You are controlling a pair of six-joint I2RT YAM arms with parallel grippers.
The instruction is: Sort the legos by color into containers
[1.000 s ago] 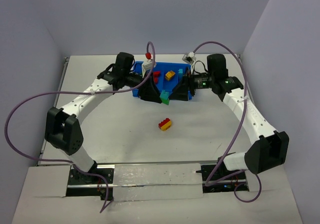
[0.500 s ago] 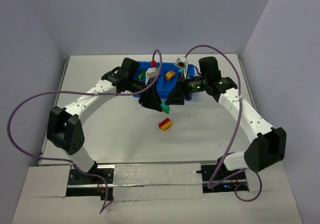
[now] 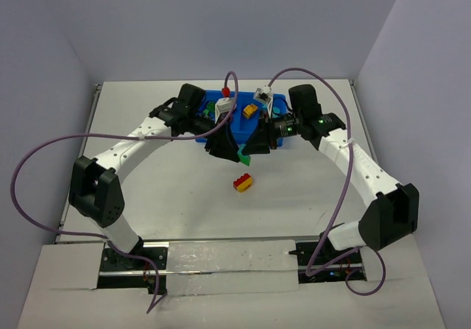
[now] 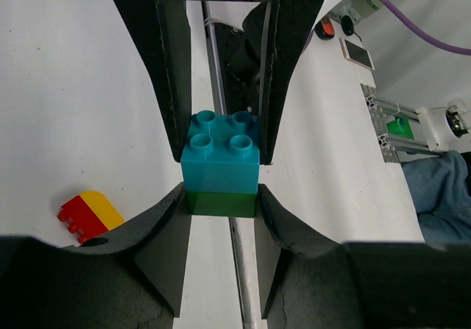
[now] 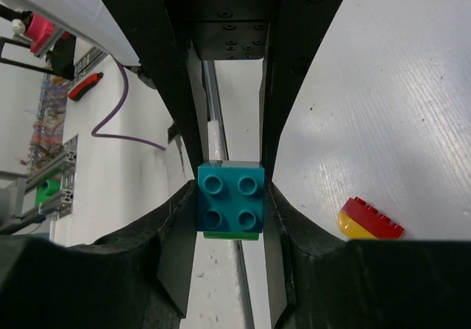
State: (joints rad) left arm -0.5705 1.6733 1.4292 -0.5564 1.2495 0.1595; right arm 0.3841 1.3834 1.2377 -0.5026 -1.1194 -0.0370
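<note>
Pale lilac walls (image 3: 221,27) closed in a matte white desk (image 3: 169,189), which looked scuffed and faintly streaked in the right wrist view. The white-shelled left arm (image 3: 132,141) and right arm (image 3: 353,160) met over the bright blue plastic tray (image 3: 246,96) and hid most of it, so its dividers and near wall could not be made out. Only a yellow brick (image 3: 250,110), a green piece (image 3: 209,110) and a teal piece showed inside. Just in front of the tray, the left gripper (image 4: 221,196) pinched the green half of a teal-and-green pair (image 4: 221,163), and the right gripper (image 5: 232,196) was clamped on its studded teal half. From the right wrist the green half was nearly hidden. A glossy red-and-yellow brick (image 3: 243,182), rounded at its yellow end, lay on the desk further in front of the tray.
</note>
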